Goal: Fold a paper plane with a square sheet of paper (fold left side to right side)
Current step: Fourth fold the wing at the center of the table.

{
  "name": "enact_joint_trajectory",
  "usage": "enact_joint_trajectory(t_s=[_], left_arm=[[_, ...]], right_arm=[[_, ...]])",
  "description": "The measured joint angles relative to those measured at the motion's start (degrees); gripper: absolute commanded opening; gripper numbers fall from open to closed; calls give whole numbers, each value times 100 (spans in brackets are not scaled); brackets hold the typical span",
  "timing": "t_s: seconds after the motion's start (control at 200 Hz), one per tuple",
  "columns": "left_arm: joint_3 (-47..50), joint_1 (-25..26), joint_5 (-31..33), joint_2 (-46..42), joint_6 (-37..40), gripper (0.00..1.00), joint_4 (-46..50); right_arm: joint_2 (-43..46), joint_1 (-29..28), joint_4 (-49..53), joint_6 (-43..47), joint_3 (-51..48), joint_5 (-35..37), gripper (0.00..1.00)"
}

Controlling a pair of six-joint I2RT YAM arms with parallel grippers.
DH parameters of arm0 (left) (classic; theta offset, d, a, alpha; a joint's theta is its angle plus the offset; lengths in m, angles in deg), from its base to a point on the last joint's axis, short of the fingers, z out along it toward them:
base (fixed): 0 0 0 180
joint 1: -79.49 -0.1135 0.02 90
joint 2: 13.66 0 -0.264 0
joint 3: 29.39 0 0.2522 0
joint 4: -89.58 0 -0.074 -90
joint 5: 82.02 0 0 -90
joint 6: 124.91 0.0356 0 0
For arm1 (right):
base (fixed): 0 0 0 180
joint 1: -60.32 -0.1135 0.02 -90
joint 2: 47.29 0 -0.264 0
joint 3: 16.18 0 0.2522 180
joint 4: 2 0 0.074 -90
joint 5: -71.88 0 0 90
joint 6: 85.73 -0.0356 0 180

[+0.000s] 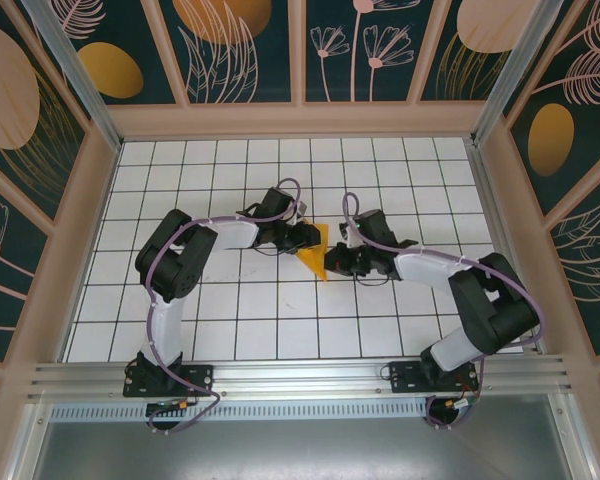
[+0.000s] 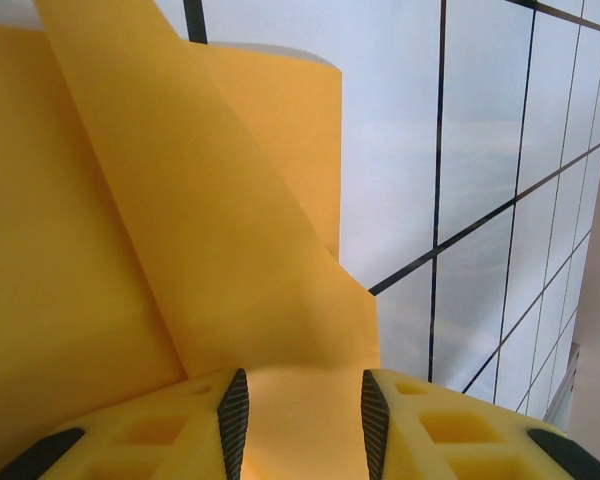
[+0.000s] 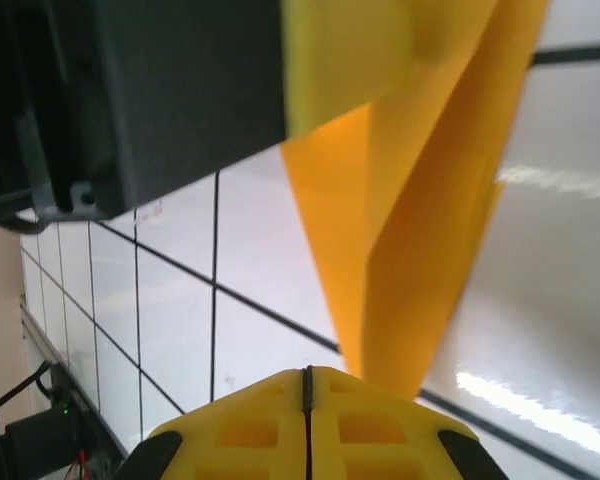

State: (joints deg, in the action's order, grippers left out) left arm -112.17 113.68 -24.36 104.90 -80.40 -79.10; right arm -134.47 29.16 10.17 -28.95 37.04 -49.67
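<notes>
Sheet of paper (image 1: 313,250): one, thin, matte, bright orange. It is folded. From above it reads as a narrow wedge tapering toward the near side, at mid-surface between the two wrists. Left wrist view: overlapping flaps with sharp diagonal creases and one straight cut edge against the tiles.

Left fingers (image 2: 230,420): two, yellow moulded plastic with recessed pockets and ribbed black pads on the inner faces. They stand partly apart, and a layer of the paper lies in the gap between the pads (I cannot tell whether either pad presses on it).

Right fingers (image 3: 307,400): two, same yellow make, pressed together with a thin dark seam between them. The paper's narrow end comes down just beyond their tips, right of the seam. I cannot tell whether any of it is caught.

Surface (image 1: 230,330): white, glossy, ruled by black lines into square tiles.

Left arm (image 1: 185,255) and right arm (image 1: 475,290): black and white segments, a lilac cable (image 1: 152,300) looped along each, bases on a metal rail (image 1: 300,375) at the near edge.
</notes>
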Motion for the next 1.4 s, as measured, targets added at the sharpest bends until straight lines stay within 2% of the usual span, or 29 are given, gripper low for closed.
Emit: enact_joint_trajectory(t_s=[0.34, 1.401], left_arm=[[0, 0, 2, 0, 0, 38, 4], [-44, 2, 26, 11, 42, 38, 83]], right_arm=[[-592, -175, -188, -35, 203, 98, 8], [-927, -184, -114, -13, 205, 310, 7]])
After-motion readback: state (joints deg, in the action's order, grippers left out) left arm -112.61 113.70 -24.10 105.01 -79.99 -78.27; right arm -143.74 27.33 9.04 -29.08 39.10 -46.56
